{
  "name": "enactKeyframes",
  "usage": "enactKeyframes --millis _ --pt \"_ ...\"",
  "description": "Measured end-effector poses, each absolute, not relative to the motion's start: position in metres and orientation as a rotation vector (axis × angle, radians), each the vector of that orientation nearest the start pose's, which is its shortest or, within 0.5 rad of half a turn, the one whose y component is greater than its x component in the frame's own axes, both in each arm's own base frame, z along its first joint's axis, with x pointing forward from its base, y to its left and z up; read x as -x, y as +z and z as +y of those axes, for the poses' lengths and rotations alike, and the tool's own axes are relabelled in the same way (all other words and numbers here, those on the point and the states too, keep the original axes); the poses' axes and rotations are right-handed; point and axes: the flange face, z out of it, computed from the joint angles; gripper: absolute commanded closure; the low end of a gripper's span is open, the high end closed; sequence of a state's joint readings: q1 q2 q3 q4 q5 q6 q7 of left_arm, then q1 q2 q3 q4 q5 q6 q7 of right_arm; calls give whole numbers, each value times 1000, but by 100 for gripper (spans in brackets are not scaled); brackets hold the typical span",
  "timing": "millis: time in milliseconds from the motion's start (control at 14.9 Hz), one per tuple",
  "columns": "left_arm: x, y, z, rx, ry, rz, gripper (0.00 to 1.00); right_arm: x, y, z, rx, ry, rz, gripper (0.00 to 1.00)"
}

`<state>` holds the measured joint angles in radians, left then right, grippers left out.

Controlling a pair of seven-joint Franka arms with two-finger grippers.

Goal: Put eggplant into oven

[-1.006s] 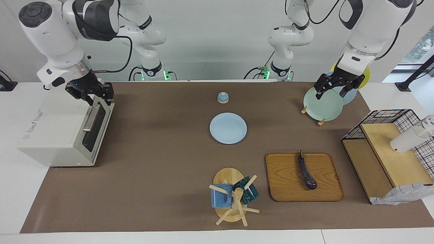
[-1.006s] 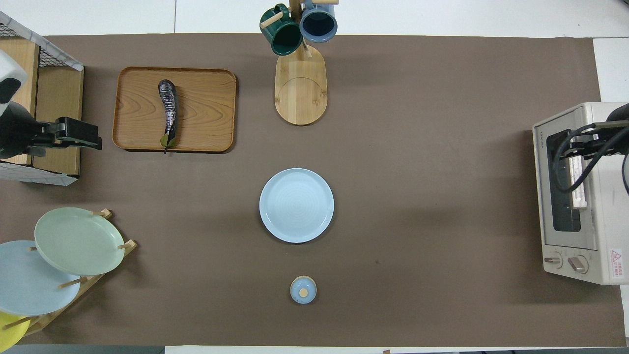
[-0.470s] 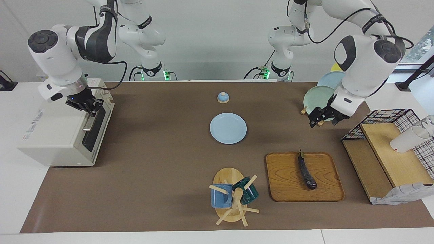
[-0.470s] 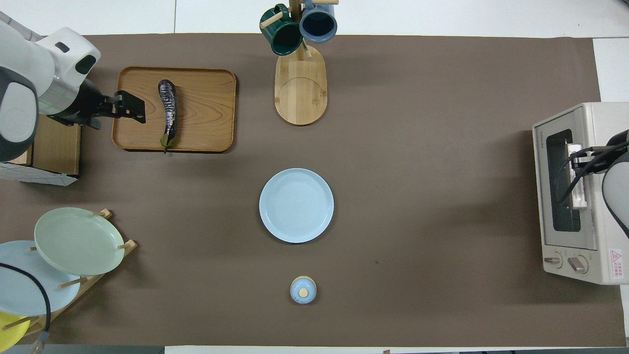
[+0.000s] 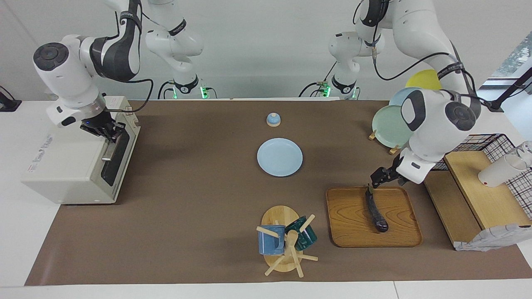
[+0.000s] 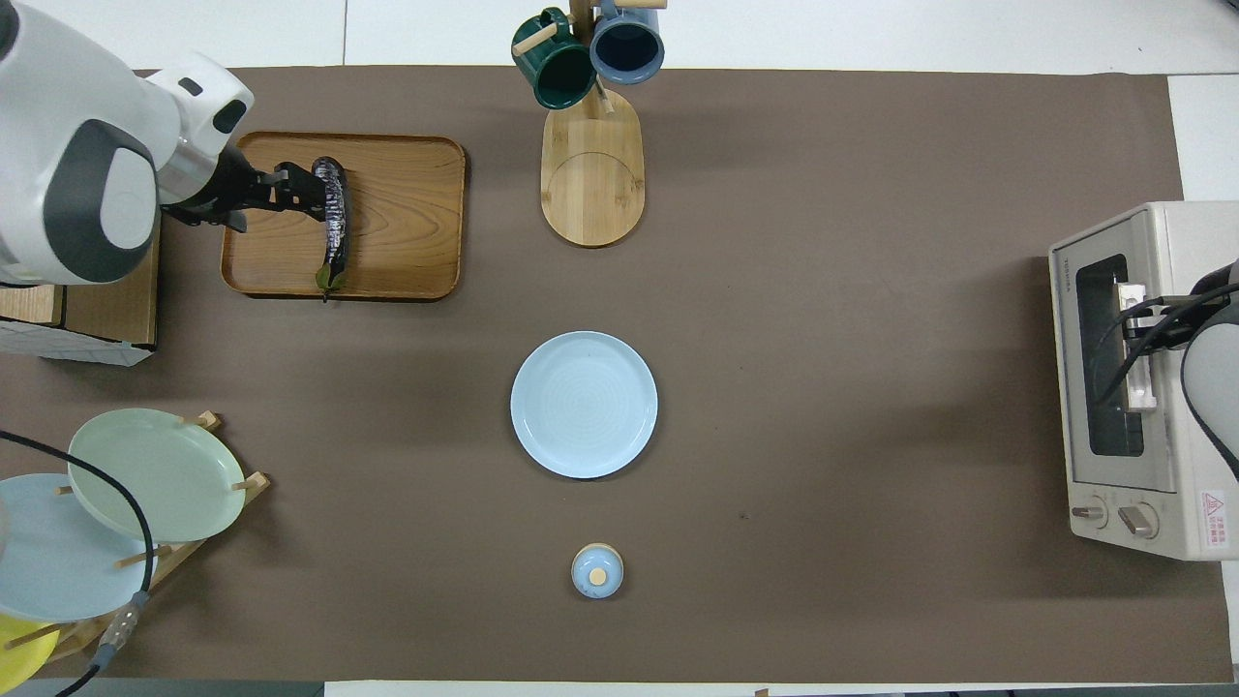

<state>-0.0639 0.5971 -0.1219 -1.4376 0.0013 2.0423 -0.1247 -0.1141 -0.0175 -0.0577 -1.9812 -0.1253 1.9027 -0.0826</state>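
At the right edge of the overhead frame, the cream toaster oven shows a brand name on its door frame, seemingly "TOSHIBA", and a red-and-white warning sticker beside its two knobs; the facing view shows instead faint lettering on the oven's top, too small to read. The right gripper, its fingertips together, sits at the oven's metal door handle in the facing frame's left; whether they pinch the bar cannot be told. At the overhead frame's upper left, the glossy dark eggplant lies crosswise on a wooden tray, well apart from the oven. The left gripper, jaws apart, hovers by the eggplant in the facing view. Only that view shows both arm bases.
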Motion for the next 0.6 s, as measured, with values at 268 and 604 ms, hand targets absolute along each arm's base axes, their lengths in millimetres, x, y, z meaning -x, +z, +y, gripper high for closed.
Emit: enactKeyframes --millis 268,604 --pt "-715 341 -112 3182 -59 184 0 -532 463 -85 3248 85 18 100" --pt "-709 321 -113 3182 -62 196 5 -533 420 -21 3236 47 -74 100"
